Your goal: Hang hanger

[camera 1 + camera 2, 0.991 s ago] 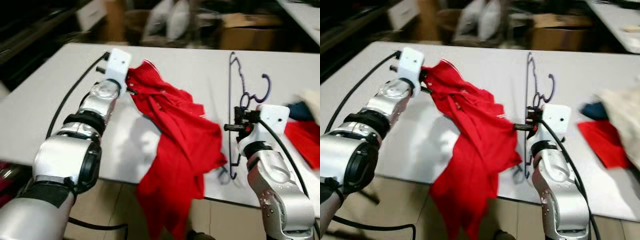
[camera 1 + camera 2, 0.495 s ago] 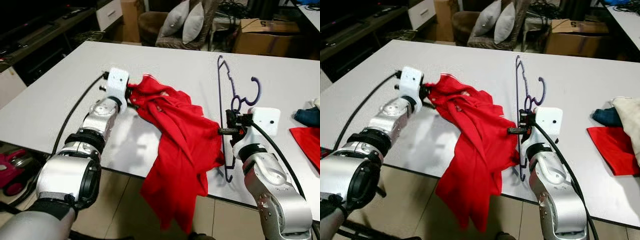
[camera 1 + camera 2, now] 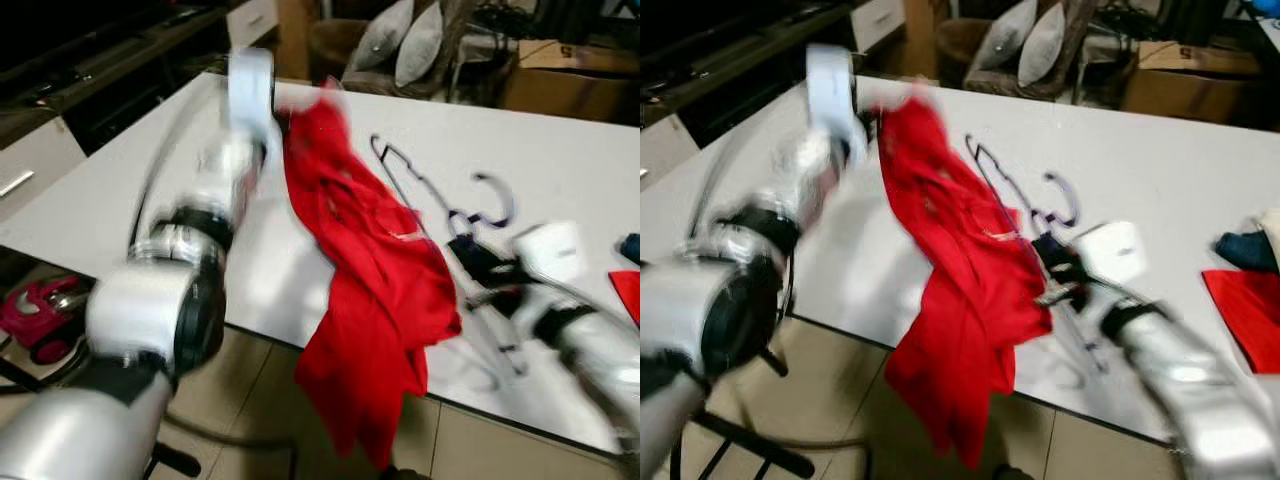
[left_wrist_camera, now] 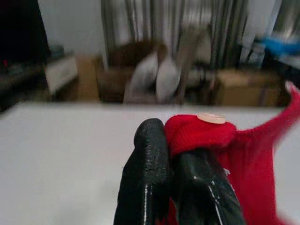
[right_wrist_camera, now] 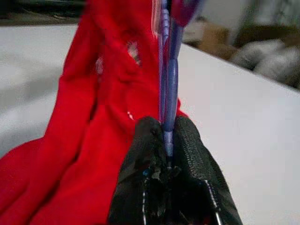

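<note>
Shirt (image 3: 370, 270) draped over table (image 3: 560, 150) front edge, hanger (image 3: 440, 205) just right, cushions (image 3: 405, 45) behind

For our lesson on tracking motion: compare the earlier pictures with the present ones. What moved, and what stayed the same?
The left gripper has lifted its end of the red fabric shirt, stretching it taller. The thin purple plastic hanger has tilted from upright to slanting in the right gripper. The camera also shifted. Unchanged: both sets of jaws remain clamped, and the shirt's tail hangs over the white table edge.

Head eyes look down at table (image 3: 560, 130); wrist cameras sit close.
</note>
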